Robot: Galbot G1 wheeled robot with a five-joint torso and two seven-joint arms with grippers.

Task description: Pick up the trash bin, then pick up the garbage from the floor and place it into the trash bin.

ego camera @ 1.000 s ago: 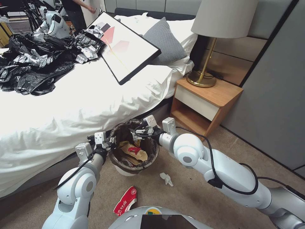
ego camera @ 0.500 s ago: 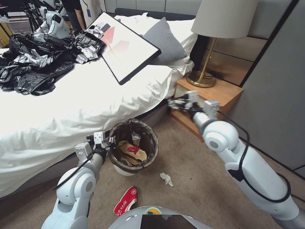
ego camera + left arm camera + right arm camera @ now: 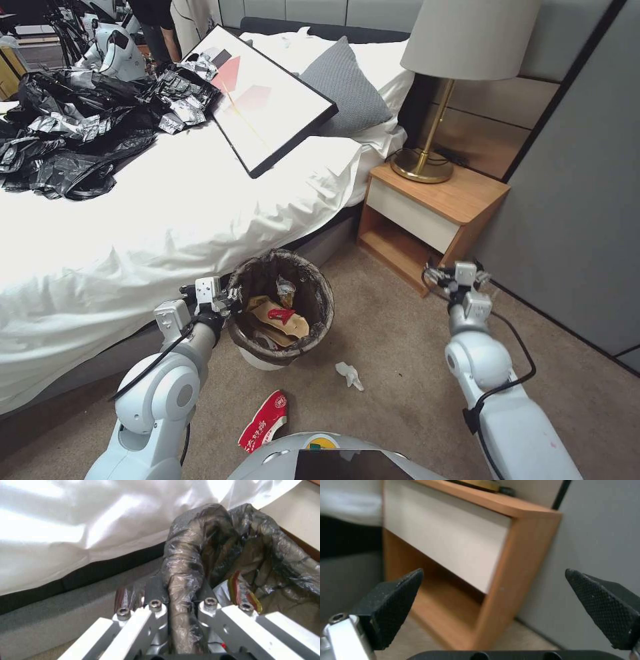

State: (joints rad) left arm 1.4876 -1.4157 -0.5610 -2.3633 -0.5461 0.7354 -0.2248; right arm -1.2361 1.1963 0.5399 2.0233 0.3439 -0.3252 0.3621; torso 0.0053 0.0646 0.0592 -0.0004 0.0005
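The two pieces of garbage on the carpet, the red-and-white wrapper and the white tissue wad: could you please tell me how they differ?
The red-and-white printed wrapper is larger and lies flat and elongated; the crumpled white tissue wad is smaller and bunched up. The wrapper is bright red with white print; the wad is plain white. The wrapper lies nearer the robot's base; the wad lies closer to the round white bag-lined trash bin. Both lie on the carpet outside the bin, untouched by either gripper.

trash bin (image 3: 280, 310) before bed (image 3: 167, 220) | nightstand (image 3: 433, 220) right | wrapper (image 3: 263, 420) nearer

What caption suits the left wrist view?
Left end effector clamped on the trash bin rim's dark liner, beside the white bedsheet.
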